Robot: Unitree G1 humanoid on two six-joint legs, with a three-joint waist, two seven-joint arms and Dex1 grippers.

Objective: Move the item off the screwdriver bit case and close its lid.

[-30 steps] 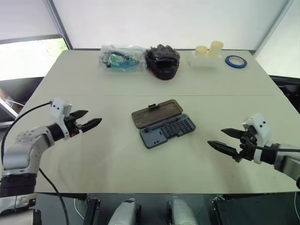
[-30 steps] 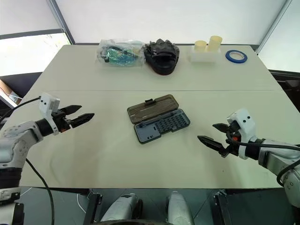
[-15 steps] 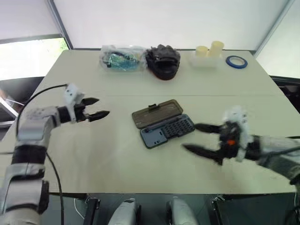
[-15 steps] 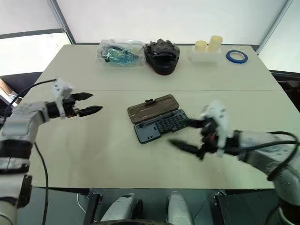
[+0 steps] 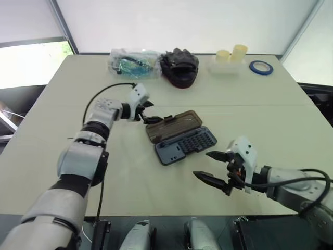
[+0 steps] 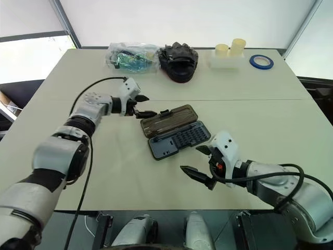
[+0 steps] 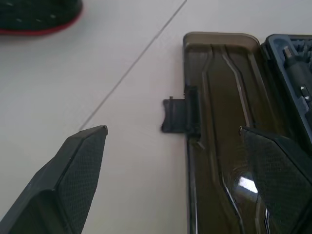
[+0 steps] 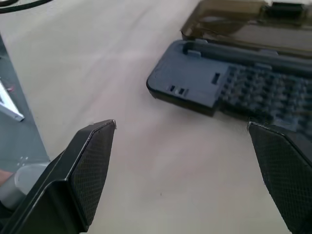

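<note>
The screwdriver bit case [image 5: 186, 146] lies open at the table's middle, its dark blue-grey base showing rows of bits. Its smoky-brown lid [image 5: 173, 125] lies flat on the far side, with the black latch tab [image 5: 168, 119] on its outer edge. The item is out of view; case and lid are bare. My left gripper [image 5: 151, 112] is open, just left of the latch tab [image 7: 180, 117], one finger over the lid [image 7: 224, 146]. My right gripper [image 5: 202, 164] stands open and empty, in front and to the right of the case [image 8: 219, 83].
Along the far edge sit a clear bag of parts [image 5: 134, 64], a black pouch [image 5: 180, 66], a white block with cream cylinders [image 5: 231, 57] and a blue tape roll [image 5: 260, 67]. Bare tabletop [image 5: 130, 177] lies in front of the case.
My left arm has swung right and forward from the table's left side to the lid's latch edge. My right gripper has moved left, closer to the case's front. Both stay open.
</note>
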